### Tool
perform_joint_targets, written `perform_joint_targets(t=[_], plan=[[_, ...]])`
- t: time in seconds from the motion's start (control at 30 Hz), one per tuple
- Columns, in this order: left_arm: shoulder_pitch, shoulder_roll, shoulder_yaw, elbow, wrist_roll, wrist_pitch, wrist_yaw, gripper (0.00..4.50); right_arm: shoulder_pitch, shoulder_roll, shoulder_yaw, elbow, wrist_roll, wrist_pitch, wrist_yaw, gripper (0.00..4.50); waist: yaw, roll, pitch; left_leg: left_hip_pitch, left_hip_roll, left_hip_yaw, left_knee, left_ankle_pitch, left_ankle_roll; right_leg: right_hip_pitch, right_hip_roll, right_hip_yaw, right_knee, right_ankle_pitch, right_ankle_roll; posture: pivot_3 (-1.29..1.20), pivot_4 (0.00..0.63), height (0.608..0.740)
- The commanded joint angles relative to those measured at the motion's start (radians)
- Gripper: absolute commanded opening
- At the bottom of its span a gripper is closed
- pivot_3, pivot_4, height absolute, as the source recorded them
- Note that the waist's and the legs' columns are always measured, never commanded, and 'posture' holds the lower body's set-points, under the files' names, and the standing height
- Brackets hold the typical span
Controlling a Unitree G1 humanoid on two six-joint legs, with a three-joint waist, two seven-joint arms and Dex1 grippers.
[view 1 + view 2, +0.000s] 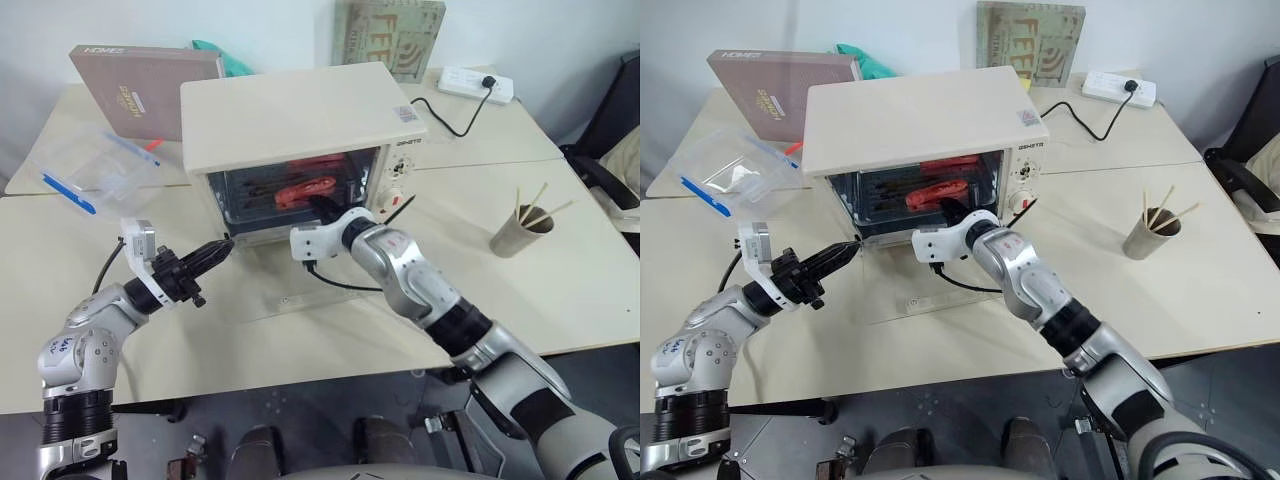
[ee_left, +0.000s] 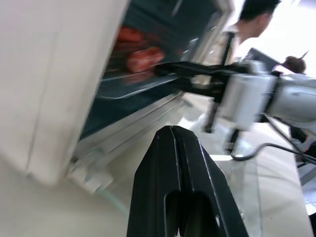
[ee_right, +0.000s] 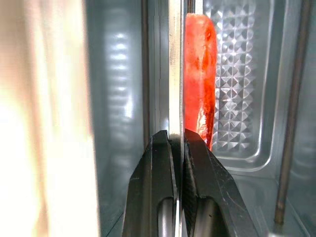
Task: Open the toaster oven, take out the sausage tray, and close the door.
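A: where's the sausage tray [image 3: 174, 74]?
B: inside toaster oven [image 1: 300, 120], door [image 1: 930, 295] flat on tabletop [image 1: 560, 270]. Right fingers [image 3: 173, 143] pinching tray's front edge. Left fingers [image 2: 173, 148] clenched on nothing, hovering nr oven's left corner.

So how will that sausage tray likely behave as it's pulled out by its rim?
The sausage tray looks like thin stiff metal, so probably light and rigid. The right gripper pinches only its rim edge, so it may tilt. The sausage lies loose and could roll.
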Motion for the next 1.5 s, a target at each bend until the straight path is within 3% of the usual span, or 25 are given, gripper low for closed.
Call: perform_joint_targets(t=[0.03,0.17,0.63,1.5], plan=[[-0.001,0.030,0.051,-0.019,-0.061,0.077,0.036,0.00,0.063,-0.031,-0.014,-0.141,-0.035,-0.013,0.056,0.01,0.002,0.000,0.000,0.000,0.000,0.000,0.000,0.000,0.000,0.000,0.000,0.000,0.000,0.000,0.000,0.00,0.150,0.740],[-0.001,0.068,0.114,-0.009,-0.135,0.171,0.044,0.53,0.142,-0.060,-0.029,-0.233,-0.059,-0.018,0.085,0.00,0.002,0.000,0.000,0.000,0.000,0.000,0.000,0.000,0.000,0.000,0.000,0.000,0.000,0.000,0.000,0.00,0.150,0.740],[0.009,0.086,0.181,-0.020,-0.211,0.248,0.084,4.47,0.276,-0.128,-0.115,-0.394,-0.099,-0.082,0.107,0.00,0.029,0.000,0.000,0.000,0.000,0.000,0.001,0.000,0.000,0.000,0.000,0.000,-0.001,0.000,0.000,0.00,0.150,0.740],[-0.031,0.081,0.143,0.012,-0.231,0.350,0.157,4.47,0.477,-0.172,-0.246,-0.591,-0.111,-0.176,0.124,0.00,0.029,-0.001,0.000,0.000,0.000,0.000,0.001,0.000,0.000,0.001,0.000,0.000,-0.001,0.000,0.000,0.00,0.150,0.740]])
